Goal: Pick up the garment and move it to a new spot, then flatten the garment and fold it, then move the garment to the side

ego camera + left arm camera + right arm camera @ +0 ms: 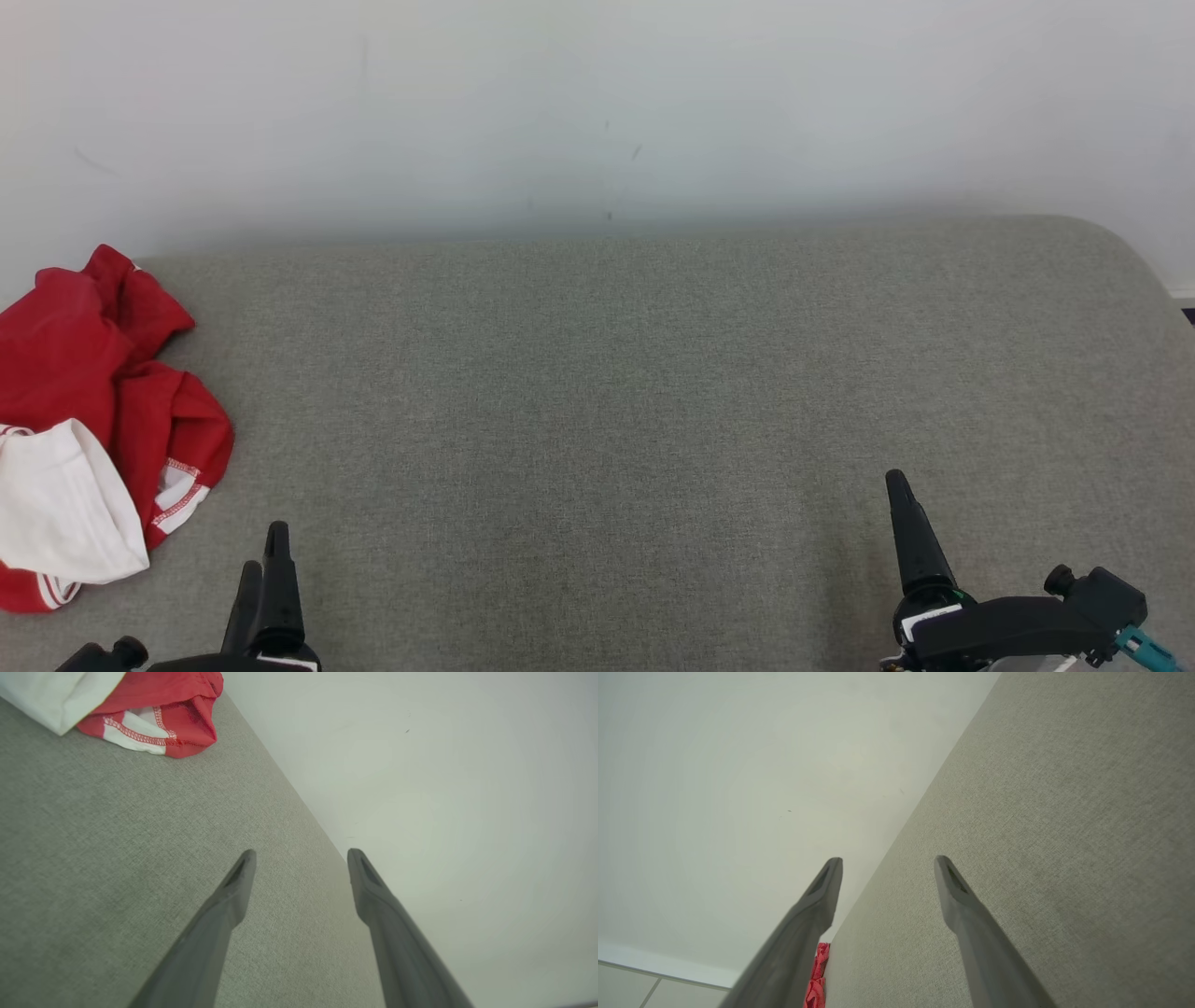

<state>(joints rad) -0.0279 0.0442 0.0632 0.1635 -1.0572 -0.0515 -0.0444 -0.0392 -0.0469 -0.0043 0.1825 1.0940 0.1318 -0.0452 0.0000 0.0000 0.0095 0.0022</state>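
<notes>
**Q:** What lies at the far left of the head view?
**A:** The garment (84, 373), red with white panels and red-and-white trim. It is crumpled in a heap at the left edge of the frame and runs off that side. It rests on the table (597, 392), a flat top covered in grey fabric. Its upper end reaches the table's far edge, by the wall (597, 103).

**Q:** And next?
**A:** The left tool (264, 549), at the lower left of the frame, near the garment but apart from it. It is released. In the left wrist view the left tool (301, 851) has its jaws spread wide, with table and wall showing through the gap. The garment (159, 714) sits at the upper left of that frame.

**Q:** The middle?
**A:** Grey fabric of the table, running up to the pale wall. The table's far right corner is rounded.

**Q:** The right side?
**A:** The right tool (910, 537), at the lower right of the frame, well apart from the garment. It is also released. In the right wrist view the right tool (887, 858) has its jaws spread and holds nothing. A strip of the garment (817, 975) shows at the bottom of that frame, just beside the left jaw.
</notes>
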